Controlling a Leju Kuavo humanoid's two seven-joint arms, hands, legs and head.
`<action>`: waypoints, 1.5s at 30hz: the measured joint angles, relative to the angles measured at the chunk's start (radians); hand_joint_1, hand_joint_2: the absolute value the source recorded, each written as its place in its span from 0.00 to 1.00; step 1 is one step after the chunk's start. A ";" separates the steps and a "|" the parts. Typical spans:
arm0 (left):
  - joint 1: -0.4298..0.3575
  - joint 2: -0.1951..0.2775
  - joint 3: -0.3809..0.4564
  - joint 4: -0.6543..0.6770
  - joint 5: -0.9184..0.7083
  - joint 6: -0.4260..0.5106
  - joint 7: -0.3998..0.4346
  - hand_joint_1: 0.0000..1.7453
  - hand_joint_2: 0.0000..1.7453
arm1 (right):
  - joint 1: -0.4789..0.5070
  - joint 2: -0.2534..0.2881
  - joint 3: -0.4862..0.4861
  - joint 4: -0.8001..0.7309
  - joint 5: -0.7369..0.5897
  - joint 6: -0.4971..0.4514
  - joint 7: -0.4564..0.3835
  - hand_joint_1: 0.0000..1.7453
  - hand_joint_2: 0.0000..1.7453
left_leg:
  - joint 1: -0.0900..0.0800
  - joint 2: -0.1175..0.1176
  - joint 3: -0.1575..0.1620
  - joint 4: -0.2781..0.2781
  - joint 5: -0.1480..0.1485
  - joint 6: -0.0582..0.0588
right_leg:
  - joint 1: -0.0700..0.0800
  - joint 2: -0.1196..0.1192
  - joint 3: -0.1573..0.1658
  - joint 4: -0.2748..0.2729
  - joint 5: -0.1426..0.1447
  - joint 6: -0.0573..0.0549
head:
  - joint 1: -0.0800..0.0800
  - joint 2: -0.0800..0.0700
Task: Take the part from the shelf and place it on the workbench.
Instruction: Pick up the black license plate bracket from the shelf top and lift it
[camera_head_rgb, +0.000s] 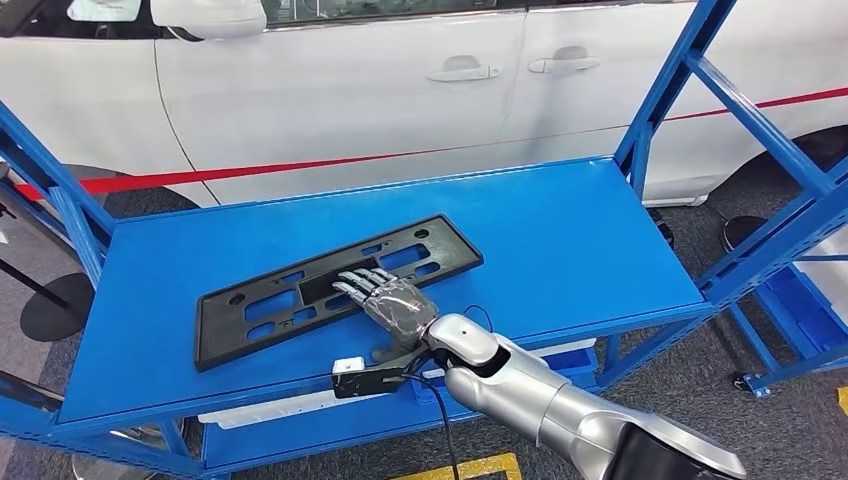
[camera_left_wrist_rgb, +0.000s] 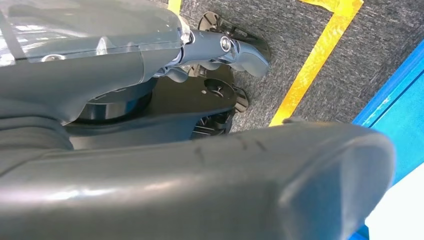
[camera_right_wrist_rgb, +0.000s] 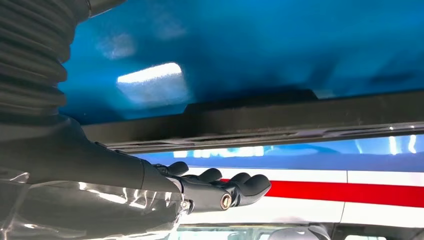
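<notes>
Item: black licence-plate frame (camera_head_rgb: 335, 288), lying flat on the blue shelf (camera_head_rgb: 560, 240), slanted from near the front-left corner toward the middle, well clear of the back edge.

Right hand (camera_head_rgb: 393, 303): fingers extended and apart, laid over the frame's near long rail at its middle; nothing clamped yet.

Left hand (camera_left_wrist_rgb: 235, 50): hangs over the grey floor; it is open and empty.

Handling, as we judge it: we should slide the thumb under the near rail, pinch at mid-length so the long frame stays level, then lift straight up before turning away.
</notes>
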 joint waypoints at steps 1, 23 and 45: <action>0.000 0.000 0.000 0.000 -0.001 0.000 0.000 0.00 0.00 | -0.008 0.002 0.003 0.011 -0.013 0.000 -0.009 0.00 1.00 | 0.000 0.000 0.000 0.000 0.000 0.000 | 0.000 0.000 0.000 0.000 0.000 0.003 | 0.000 0.000; 0.004 -0.003 0.000 0.000 0.002 0.019 -0.022 0.00 0.00 | -0.201 0.035 0.159 0.207 -0.313 0.057 -0.069 0.00 1.00 | 0.001 0.001 0.000 0.000 0.000 -0.001 | 0.000 0.000 -0.004 0.006 -0.001 0.011 | 0.000 0.000; 0.028 -0.009 0.004 0.000 0.009 0.006 -0.030 0.00 0.00 | -0.384 0.078 0.440 0.265 -0.742 0.130 0.018 1.00 1.00 | 0.001 0.001 0.000 0.001 0.000 -0.002 | 0.001 0.000 -0.005 0.006 -0.001 0.010 | 0.000 0.000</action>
